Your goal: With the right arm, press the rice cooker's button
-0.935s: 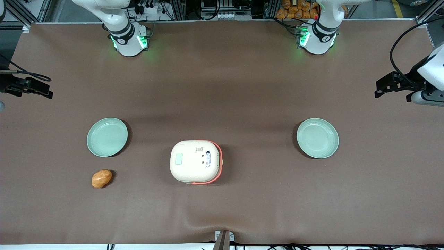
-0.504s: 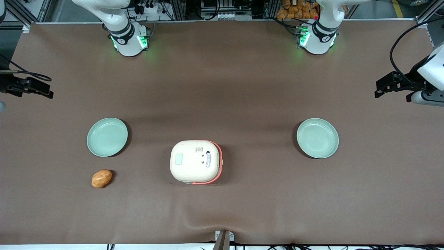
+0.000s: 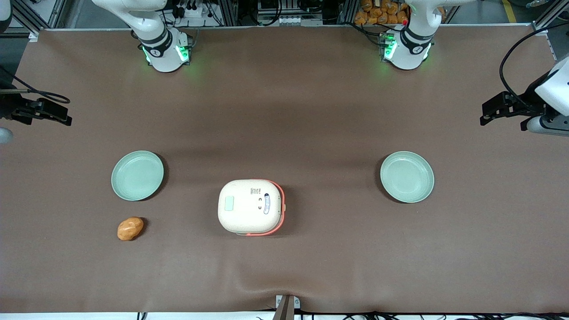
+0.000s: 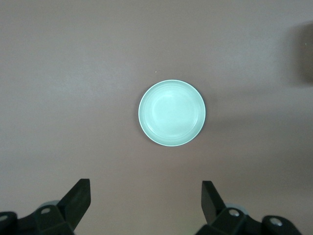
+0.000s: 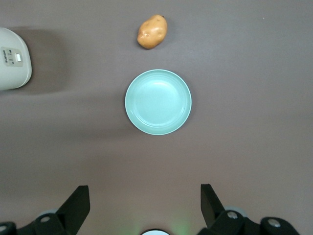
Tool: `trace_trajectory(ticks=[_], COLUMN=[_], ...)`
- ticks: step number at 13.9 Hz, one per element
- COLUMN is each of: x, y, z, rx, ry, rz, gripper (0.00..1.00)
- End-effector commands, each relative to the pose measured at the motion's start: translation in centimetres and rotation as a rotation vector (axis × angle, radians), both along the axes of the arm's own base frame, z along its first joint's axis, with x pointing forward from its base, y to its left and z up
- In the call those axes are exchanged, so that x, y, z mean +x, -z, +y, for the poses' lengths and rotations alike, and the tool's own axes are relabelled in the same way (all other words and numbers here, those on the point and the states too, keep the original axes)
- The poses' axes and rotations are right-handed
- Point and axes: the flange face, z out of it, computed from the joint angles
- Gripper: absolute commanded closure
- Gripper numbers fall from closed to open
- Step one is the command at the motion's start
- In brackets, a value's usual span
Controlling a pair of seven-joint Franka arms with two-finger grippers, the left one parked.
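The rice cooker (image 3: pixel 250 206) stands with its cream lid shut and its orange-red rim showing, near the middle of the table. A small pale green button (image 3: pixel 229 203) sits on the lid. Part of the cooker also shows in the right wrist view (image 5: pixel 12 58). My right gripper (image 3: pixel 61 117) hangs high at the working arm's end of the table, well away from the cooker. In the right wrist view the gripper (image 5: pixel 144 191) is open and empty above a pale green plate (image 5: pixel 158 102).
That plate (image 3: pixel 137 175) lies between my gripper and the cooker. A potato (image 3: pixel 130 228) lies nearer the front camera than the plate and shows in the right wrist view (image 5: pixel 152 32). A second plate (image 3: pixel 407 176) lies toward the parked arm's end.
My right gripper has shifted slightly toward the table's middle. Nothing else has moved.
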Motion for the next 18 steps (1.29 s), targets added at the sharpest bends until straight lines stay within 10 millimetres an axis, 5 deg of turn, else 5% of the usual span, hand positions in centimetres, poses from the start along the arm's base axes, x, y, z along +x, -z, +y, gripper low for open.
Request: trace_trajectory(ticks=[1,9,16,18], x=[-0.2,0.9,4.6,4.9], y=[-0.4,3.1,9.2,11.0], z=[1.9,13.9,23.2,25.8], rx=[0.002,0.013,0.100,0.124], ry=[-0.111,-0.358,-0.289,-0.291], rz=[-0.011,-0.001,-0.136,-0.144], gripper=[0.00,0.00,0.00,0.13])
